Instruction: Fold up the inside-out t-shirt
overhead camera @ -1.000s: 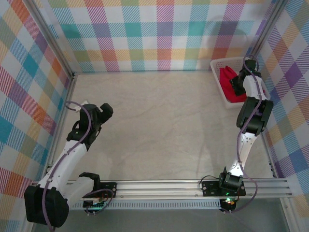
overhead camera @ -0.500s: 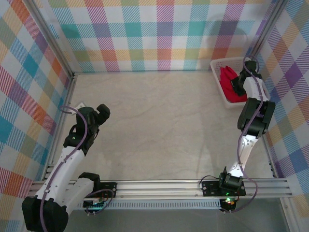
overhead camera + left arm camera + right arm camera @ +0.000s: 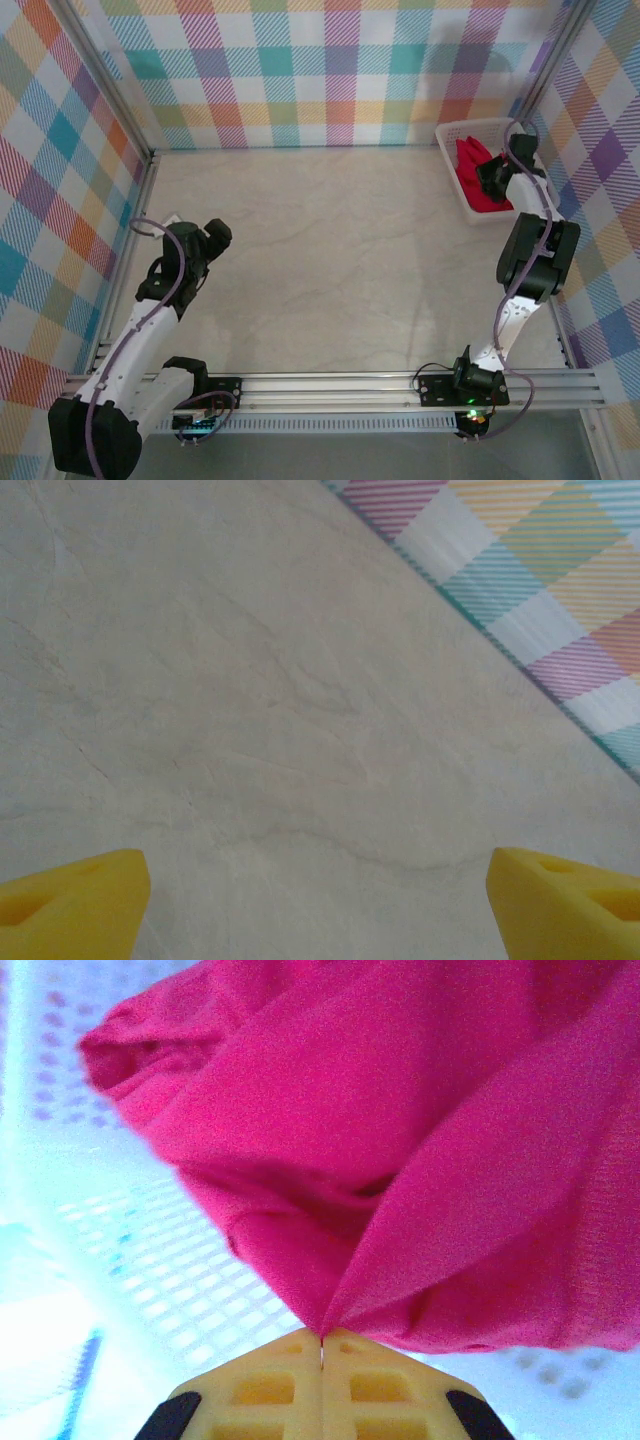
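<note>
Where the table (image 3: 330,250) meets the checked walls (image 3: 300,70) in the far right corner, a white basket (image 3: 452,170) sits, with little holes all over its sides. The right arm (image 3: 535,255) reaches over the basket and hides part of it from above. A metal rail (image 3: 330,383) runs along the near edge, with both arm bases (image 3: 478,378) on it. The left gripper (image 3: 320,905) hangs over the left side of the table, well apart from the basket. Its yellow fingers (image 3: 75,900) are spread wide, and just the pale table top shows between them. The right gripper (image 3: 322,1338) is raised above the basket. Its two yellow fingers (image 3: 270,1390) are pressed tight together and pinch a fold of the inside-out t-shirt (image 3: 400,1160). The t-shirt lies in the basket, bunched up in a soft heap. It is a deep pink-red. Big folds and creases run down to the pinched spot. One pointed, open end of cloth sticks out to one side.
</note>
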{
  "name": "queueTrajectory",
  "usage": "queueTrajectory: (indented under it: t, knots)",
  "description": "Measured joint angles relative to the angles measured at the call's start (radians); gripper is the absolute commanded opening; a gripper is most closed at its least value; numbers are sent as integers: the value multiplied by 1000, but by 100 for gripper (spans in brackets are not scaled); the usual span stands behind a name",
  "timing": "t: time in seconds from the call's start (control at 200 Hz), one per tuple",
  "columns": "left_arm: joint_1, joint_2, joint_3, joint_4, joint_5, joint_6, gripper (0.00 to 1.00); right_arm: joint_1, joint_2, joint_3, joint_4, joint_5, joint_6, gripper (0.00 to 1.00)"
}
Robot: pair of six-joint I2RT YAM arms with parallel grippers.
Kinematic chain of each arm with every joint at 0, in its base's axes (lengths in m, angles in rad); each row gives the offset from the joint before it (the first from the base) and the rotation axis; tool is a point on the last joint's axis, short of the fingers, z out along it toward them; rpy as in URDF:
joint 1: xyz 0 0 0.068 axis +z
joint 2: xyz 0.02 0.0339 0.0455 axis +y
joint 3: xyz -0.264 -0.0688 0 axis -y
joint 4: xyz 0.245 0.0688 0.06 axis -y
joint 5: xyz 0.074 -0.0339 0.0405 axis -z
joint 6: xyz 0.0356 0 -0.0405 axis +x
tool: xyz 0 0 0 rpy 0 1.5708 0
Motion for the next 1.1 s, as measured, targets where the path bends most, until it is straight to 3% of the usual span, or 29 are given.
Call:
queueTrajectory:
  t: [0.2,0.45,0.785,0.88,1.1]
  knots:
    - [0,21,0,1,39,39,87,24,-91,-249,305,-172,83,0]
    - [0,123,46,-1,197,78,84,75,-182,-423,499,-286,99,0]
    - [-13,195,47,43,380,29,70,92,-371,-551,616,-380,120,0]
    - [-23,196,47,77,407,13,66,138,-443,-591,618,-385,103,0]
    - [-53,248,47,113,431,-4,68,282,-627,-665,566,-368,-3,0]
